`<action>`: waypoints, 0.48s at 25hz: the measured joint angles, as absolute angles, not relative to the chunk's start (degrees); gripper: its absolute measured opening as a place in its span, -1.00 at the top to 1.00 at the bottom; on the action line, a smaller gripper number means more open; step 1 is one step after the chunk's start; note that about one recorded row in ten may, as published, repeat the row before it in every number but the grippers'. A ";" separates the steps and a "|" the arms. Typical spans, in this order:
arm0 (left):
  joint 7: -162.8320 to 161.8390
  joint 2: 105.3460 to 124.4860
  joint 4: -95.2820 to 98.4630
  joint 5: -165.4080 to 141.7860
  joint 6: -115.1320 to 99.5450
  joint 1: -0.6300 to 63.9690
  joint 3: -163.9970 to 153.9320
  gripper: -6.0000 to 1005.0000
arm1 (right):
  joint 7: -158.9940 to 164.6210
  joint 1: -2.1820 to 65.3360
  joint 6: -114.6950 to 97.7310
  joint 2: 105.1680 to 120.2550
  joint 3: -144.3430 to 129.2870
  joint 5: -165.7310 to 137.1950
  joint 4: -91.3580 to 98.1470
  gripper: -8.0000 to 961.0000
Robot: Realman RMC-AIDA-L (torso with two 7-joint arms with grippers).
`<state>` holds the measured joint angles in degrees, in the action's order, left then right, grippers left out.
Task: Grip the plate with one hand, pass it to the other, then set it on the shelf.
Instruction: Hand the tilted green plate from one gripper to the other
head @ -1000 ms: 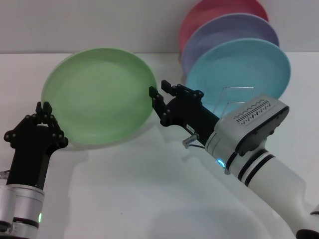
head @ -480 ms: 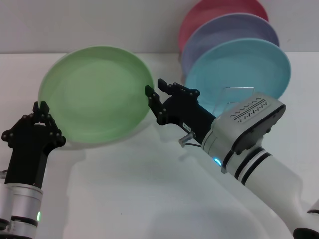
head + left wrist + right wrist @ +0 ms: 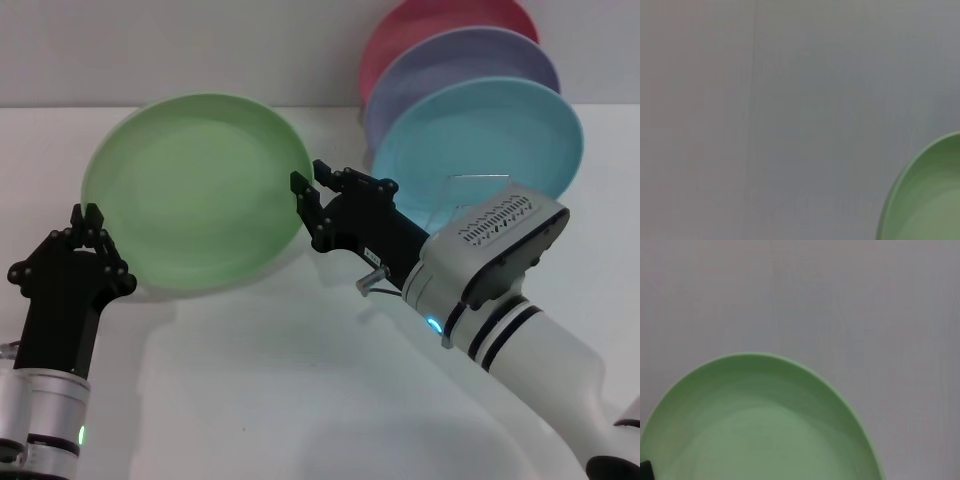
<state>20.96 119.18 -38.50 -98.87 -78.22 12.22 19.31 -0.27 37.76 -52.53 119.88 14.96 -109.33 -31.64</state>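
Nearest to me, low on my left side, my left gripper [image 3: 88,222] points upward, its two fingertips drawn close together at the lower left edge of the plate [image 3: 198,190]. I cannot tell whether they pinch the rim or only sit against it (the tips overlap the green edge in the head view, and nothing more is clear).

A little farther out, my right gripper [image 3: 312,187] reaches in from the right. Its fingers [image 3: 300,185] stand narrowly apart around the plate's right edge, one in front of the rim and one behind it, so I take the plate as held there.

The plate is light green, round, with a shallow raised rim. It is lifted off the white table [image 3: 300,400] and tilted, its hollow face turned toward me, hanging between my two grippers. My right wrist view shows its inner face and curved upper rim against a plain grey wall; my left wrist view catches only a slice of its rim in one corner.

Beyond my right gripper stands the shelf [image 3: 462,196], a thin wire rack, one upright loop showing in front of the light blue plate [image 3: 480,135]. Behind that plate stand the lavender plate [image 3: 470,55] and, farthest back, a red plate [image 3: 440,15], all on edge and overlapping.
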 joint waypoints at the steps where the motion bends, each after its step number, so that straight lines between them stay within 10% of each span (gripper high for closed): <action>1: 20.97 119.18 -38.50 -98.87 -78.23 12.22 19.29 0.92 | -0.27 37.81 -52.37 119.88 15.00 -109.33 -31.70 0.48; 12: 21.01 119.18 -38.43 -98.87 -78.22 12.22 19.15 0.92 | -0.26 37.88 -51.80 119.88 15.54 -109.33 -31.95 0.54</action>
